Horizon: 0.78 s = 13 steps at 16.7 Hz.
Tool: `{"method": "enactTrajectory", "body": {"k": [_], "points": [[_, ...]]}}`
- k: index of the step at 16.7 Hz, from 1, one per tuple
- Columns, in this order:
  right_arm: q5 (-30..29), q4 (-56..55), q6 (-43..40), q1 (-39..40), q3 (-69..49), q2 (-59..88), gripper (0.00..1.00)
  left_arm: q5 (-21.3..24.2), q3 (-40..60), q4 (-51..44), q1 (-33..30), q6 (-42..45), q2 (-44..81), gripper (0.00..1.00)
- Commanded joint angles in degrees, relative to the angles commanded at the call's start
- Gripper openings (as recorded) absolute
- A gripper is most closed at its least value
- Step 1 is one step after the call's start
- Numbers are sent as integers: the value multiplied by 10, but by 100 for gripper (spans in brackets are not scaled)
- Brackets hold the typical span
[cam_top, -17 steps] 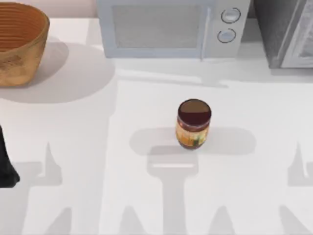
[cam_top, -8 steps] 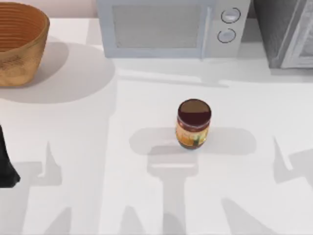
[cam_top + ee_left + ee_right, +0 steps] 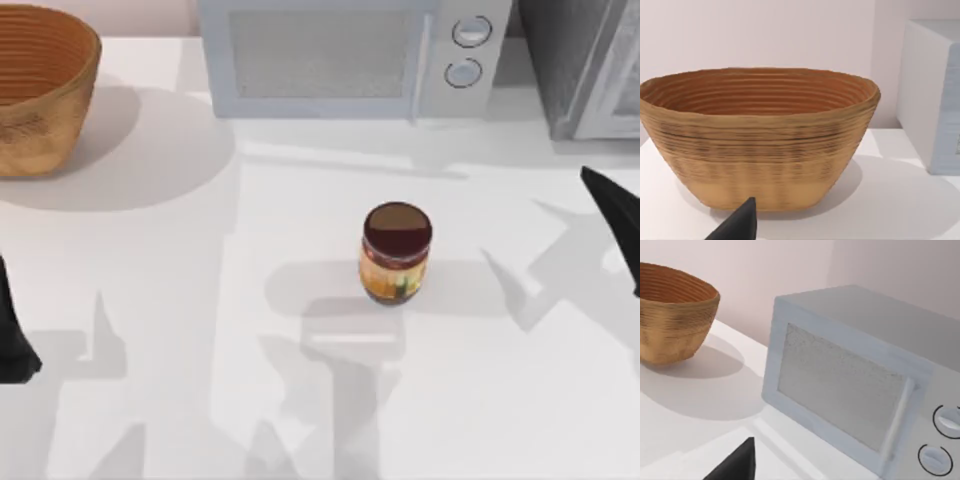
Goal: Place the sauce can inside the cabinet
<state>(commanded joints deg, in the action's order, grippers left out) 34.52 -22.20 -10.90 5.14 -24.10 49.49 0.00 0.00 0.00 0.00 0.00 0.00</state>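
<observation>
Sauce can (image 3: 397,253) upright mid-table, long axis vertical, maroon top upward

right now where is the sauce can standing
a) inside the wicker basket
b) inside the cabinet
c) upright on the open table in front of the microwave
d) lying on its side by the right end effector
c: the sauce can stands upright on the bare white table, out in front of the microwave, well apart from the wicker basket and the cabinet.
</observation>
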Motion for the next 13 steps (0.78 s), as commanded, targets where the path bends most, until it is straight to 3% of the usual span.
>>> {"method": "enactTrajectory", "body": {"k": [13], "points": [[359, -221, -142, 18, -251, 674, 100, 0, 0, 0, 0, 0, 0, 100]]}}
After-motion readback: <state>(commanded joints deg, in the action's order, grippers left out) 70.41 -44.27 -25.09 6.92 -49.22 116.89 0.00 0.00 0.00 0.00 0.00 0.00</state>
